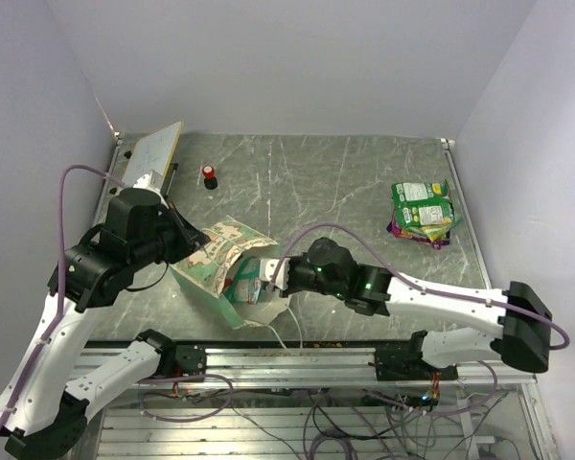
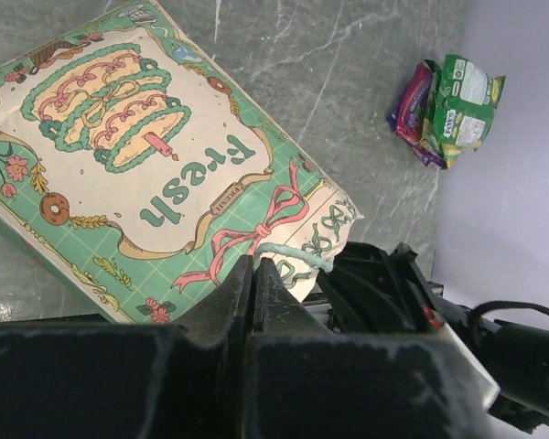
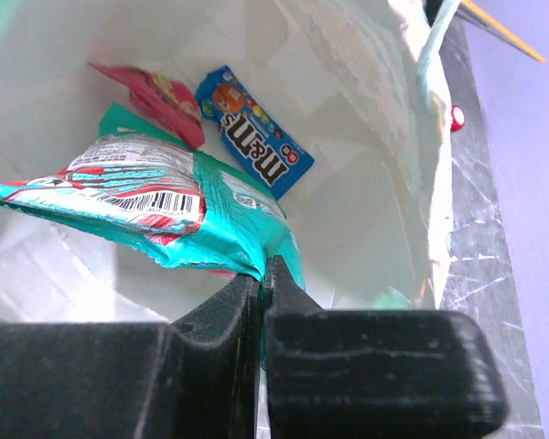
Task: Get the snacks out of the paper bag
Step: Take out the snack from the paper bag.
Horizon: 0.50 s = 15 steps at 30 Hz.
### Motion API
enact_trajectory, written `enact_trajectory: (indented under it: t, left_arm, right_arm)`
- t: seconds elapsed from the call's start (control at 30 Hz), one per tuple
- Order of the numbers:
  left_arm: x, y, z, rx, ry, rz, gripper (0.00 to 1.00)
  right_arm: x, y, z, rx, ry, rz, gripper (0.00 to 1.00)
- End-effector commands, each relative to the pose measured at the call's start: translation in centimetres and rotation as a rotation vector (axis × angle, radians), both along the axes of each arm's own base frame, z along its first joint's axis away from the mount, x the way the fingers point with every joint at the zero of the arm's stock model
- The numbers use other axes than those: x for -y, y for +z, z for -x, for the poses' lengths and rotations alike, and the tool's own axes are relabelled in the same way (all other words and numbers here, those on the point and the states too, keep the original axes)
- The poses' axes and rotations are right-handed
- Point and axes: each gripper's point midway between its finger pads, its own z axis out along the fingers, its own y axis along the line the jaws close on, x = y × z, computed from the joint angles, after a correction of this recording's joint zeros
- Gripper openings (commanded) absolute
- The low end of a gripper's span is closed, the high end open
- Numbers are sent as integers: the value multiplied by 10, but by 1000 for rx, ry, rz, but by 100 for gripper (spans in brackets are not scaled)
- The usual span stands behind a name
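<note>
Top external view: along the near edge runs a metal rail (image 1: 297, 355) with loose cables (image 1: 268, 412) below it. Beyond it lies a grey marbled table (image 1: 316, 182), shut in on the left, far and right sides by plain pale lilac walls (image 1: 268, 57).

The bag (image 1: 220, 254) lies on its side near the table's near edge, left of centre, printed face up. Its long axis runs roughly left to right, and its open mouth faces right and a little near.

The left gripper (image 2: 256, 267) has its fingers pressed together on the bag's mint string handle (image 2: 293, 254) at the mouth edge.

The right gripper (image 3: 263, 274) reaches into the mouth from the right and pinches one edge of a teal packet (image 3: 156, 206). That packet hangs across the cream inside of the bag. Deeper in lie a red-pink packet (image 3: 151, 96) and a blue packet (image 3: 256, 137), its length slanting toward the bag's bottom.

Well apart, by the right edge, a pile (image 1: 422, 213) of green and purple packets rests on the table.

Farther back, left of centre, stands a small red-capped bottle (image 1: 209, 176). A white board (image 1: 158, 153) sits tilted in the far left corner.
</note>
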Motion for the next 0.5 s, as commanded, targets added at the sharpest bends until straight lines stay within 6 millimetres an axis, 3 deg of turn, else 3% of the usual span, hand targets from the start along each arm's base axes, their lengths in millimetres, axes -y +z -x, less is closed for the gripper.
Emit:
enact_trajectory:
  t: [0.0,0.1,0.23,0.47]
  left_arm:
    - [-1,6,-6,25,32,17,7]
    - [-3,4,-9,24,43,7,7]
    - [-3,2,-11,19,39,-13,7]
    - [1,2,-16,-10,18,-45,7]
  right_arm:
    - [6,38,19,-66,38,-93,0]
    - [16,66,23,-70,24,-123,0]
    - [35,123,15,-65,-90,-204,0]
    - [70,204,12,51,-151,-287,0]
